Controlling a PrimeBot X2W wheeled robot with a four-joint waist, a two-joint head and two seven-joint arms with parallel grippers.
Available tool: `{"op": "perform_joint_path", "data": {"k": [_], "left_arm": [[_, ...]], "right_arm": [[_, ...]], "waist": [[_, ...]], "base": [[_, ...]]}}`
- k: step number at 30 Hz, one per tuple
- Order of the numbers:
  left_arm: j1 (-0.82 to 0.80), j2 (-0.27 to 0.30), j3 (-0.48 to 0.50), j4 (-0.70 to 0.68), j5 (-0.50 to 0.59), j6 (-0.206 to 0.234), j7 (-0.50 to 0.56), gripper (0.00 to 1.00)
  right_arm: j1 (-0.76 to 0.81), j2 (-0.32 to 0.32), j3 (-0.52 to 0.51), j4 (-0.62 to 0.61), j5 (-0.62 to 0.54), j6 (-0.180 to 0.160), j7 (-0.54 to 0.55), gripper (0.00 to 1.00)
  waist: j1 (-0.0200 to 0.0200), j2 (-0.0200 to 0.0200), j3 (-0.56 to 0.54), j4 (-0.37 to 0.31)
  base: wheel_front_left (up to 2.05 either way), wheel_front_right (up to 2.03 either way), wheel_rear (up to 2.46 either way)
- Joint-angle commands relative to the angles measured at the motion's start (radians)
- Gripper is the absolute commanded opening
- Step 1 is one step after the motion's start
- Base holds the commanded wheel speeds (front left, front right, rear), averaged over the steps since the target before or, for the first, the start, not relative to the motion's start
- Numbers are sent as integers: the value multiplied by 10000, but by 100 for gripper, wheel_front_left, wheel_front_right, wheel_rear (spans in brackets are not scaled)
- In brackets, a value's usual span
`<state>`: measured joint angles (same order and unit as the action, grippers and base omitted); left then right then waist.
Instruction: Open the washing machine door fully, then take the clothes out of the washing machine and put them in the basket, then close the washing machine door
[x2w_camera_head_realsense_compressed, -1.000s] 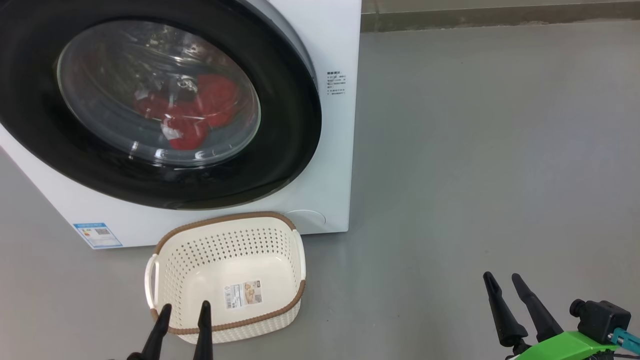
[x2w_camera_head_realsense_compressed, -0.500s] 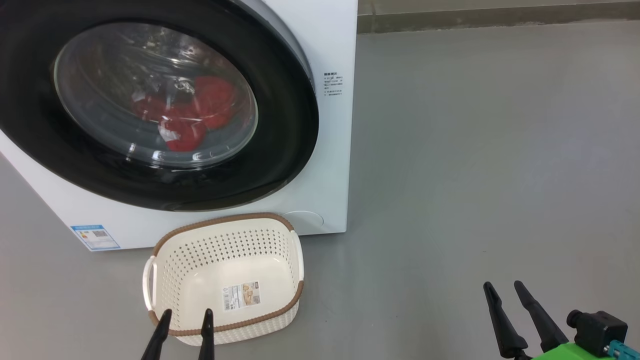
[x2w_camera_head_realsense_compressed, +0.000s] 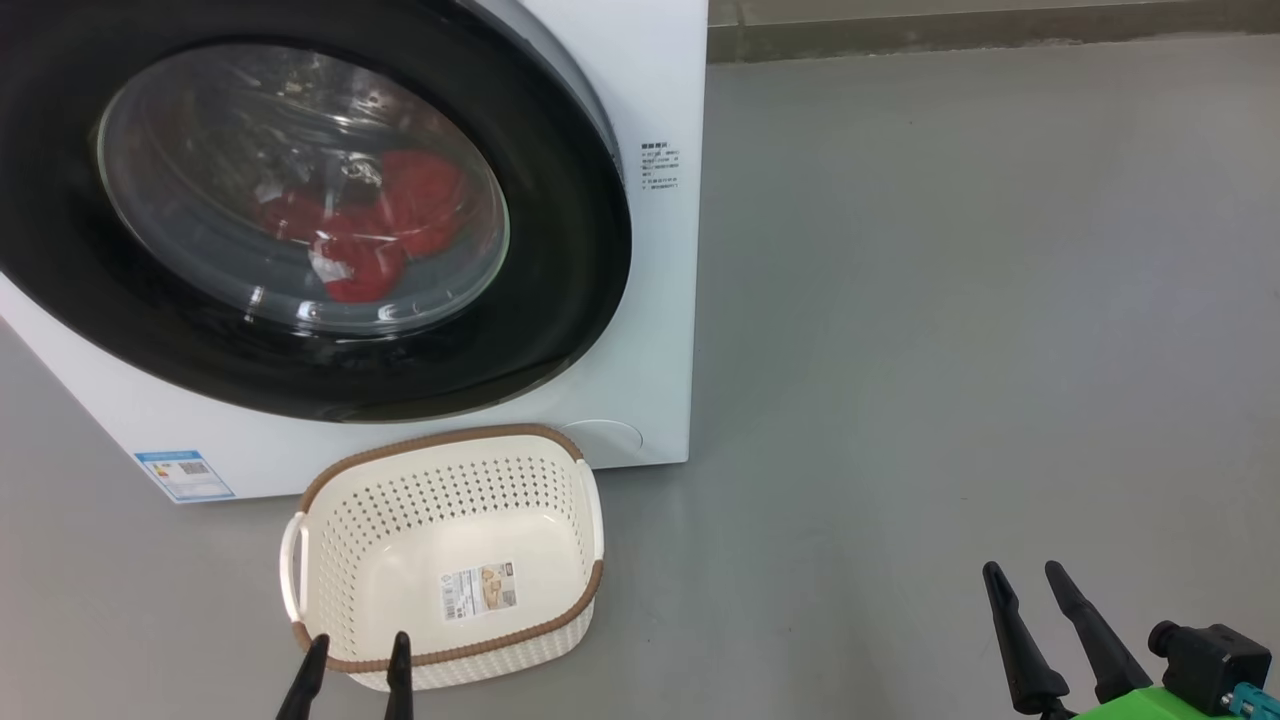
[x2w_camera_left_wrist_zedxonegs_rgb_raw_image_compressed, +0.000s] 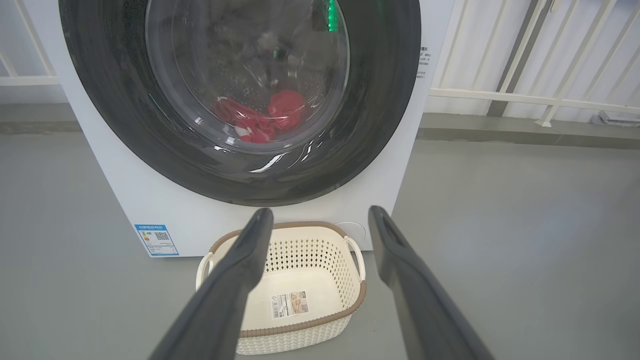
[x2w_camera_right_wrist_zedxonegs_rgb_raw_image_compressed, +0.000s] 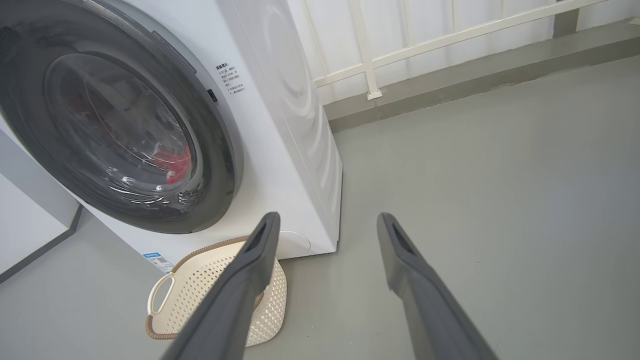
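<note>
glossy black rim and clear glass, the washing machine door (x2w_camera_head_realsense_compressed: 300, 200) sits shut on the washing machine (x2w_camera_head_realsense_compressed: 660, 90), with the red clothes (x2w_camera_head_realsense_compressed: 385, 225) behind the glass and the basket (x2w_camera_head_realsense_compressed: 440, 440) on the floor (x2w_camera_head_realsense_compressed: 900, 350) at its six o'clock. our left gripper (x2w_camera_head_realsense_compressed: 359, 640), at seven o'clock of the head view, and right gripper (x2w_camera_head_realsense_compressed: 1021, 568), at four, are both empty, jaws spread. we judge the door's three o'clock edge the place to hook a finger, then swing it wide, clear of the basket.

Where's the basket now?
Head view, lower left: the basket sits on the floor in front of the washing machine, under its door, with the left gripper by its near rim.
</note>
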<state>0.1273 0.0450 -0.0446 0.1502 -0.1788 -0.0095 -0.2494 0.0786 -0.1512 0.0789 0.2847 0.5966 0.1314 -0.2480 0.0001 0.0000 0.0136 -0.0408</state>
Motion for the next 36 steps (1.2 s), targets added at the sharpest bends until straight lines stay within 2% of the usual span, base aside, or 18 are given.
{"op": "perform_joint_path", "data": {"k": [1, 8, 9, 10, 11, 20, 26, 33, 36], "left_arm": [[-97, 53, 344, -181, -11, -34, -124, 100], [-161, 53, 318, -215, -50, -28, -124, 100], [-173, 53, 303, -229, -58, -24, -124, 100], [-187, 53, 289, -244, -70, -19, -124, 100], [-203, 53, 277, -260, -83, -18, -124, 100], [-602, 53, -64, -411, -222, -7, -124, 100], [-991, 53, -477, -490, -357, 34, -124, 100], [-1610, 53, -975, -640, -485, 161, -124, 100], [-1910, 53, -1204, -715, -605, 259, -124, 100]], "right_arm": [[-78, -119, 180, -255, -129, -7, -137, 100], [-113, -96, 166, -354, -144, -7, -137, 100], [-137, -80, 209, -384, -116, -7, -137, 47], [-177, -63, 248, -422, -57, -7, -137, 26], [-234, -55, 290, -458, -3, -7, -137, 0], [-1824, 83, 684, -938, 1371, -7, -137, 0], [-3454, 21, 1006, -1337, 3123, -7, -137, 0], [-5131, -641, 1491, -1829, 5546, -7, -138, 0], [-5779, -1114, 1691, -1959, 6775, -7, -95, 0]], "waist": [[0, 0, 7, 2], [0, 0, 35, 19], [0, 0, 44, 32], [0, 0, 57, 44], [0, 0, 70, 58], [0, 0, 567, 354], [0, 0, 1087, 810], [0, 0, 2021, 1521], [0, 0, 2498, 1822]], "base": [[0, 0, 0], [0, 0, 0], [0, 0, 0], [0, 0, 0], [0, 0, 0], [0, 0, 0], [0, 0, 0], [0, 0, 0], [0, 0, 0]]}}
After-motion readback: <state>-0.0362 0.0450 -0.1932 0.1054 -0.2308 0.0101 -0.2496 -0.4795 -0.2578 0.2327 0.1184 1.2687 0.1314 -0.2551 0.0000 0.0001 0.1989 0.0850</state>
